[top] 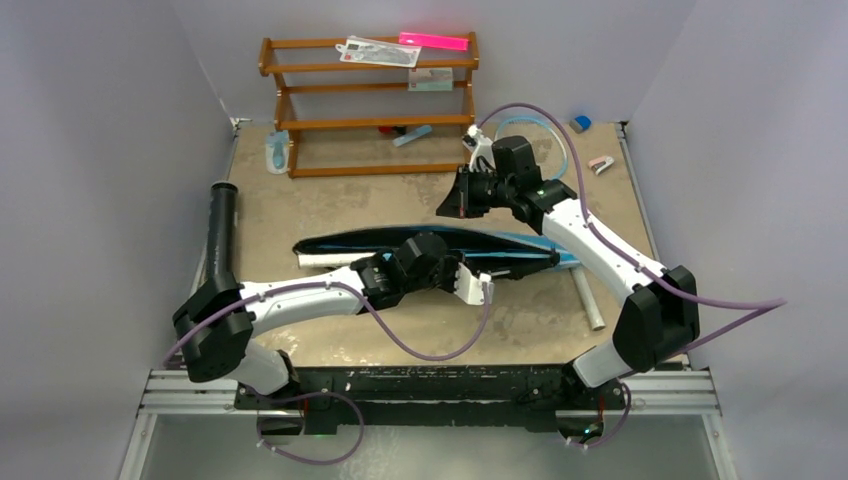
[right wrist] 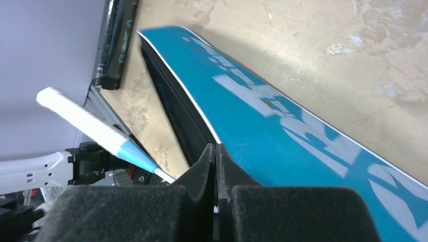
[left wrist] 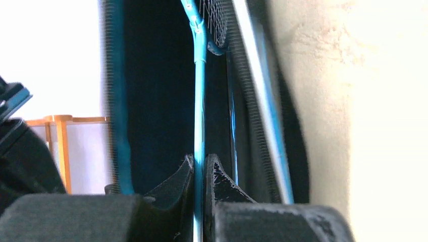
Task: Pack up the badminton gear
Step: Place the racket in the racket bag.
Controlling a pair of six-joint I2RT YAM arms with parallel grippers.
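Observation:
The blue "SPORT" bag point(top: 528, 251) lies open across the table's middle and fills the right wrist view point(right wrist: 303, 126). My left gripper point(top: 480, 287) is shut on a light-blue racket's shaft point(left wrist: 200, 101), its jaws point(left wrist: 200, 161) pinching it. The strung head reaches into the bag's dark inside, and the white handle point(top: 327, 260) sticks out left, also in the right wrist view point(right wrist: 81, 118). My right gripper point(top: 447, 205) is shut just behind the bag's upper edge point(right wrist: 216, 148) and holds nothing. A second racket's frame point(top: 553, 140) shows behind the right arm, with its handle point(top: 590, 302) on the table. The black tube point(top: 222, 225) lies at the left edge. No shuttlecock shows clearly.
The brown wooden rack point(top: 370, 100) stands at the back with a pink strip point(top: 435, 40) on top. A small blue bit point(top: 580, 123) and a pink bit point(top: 600, 163) lie at the back right. Grey walls close in on three sides.

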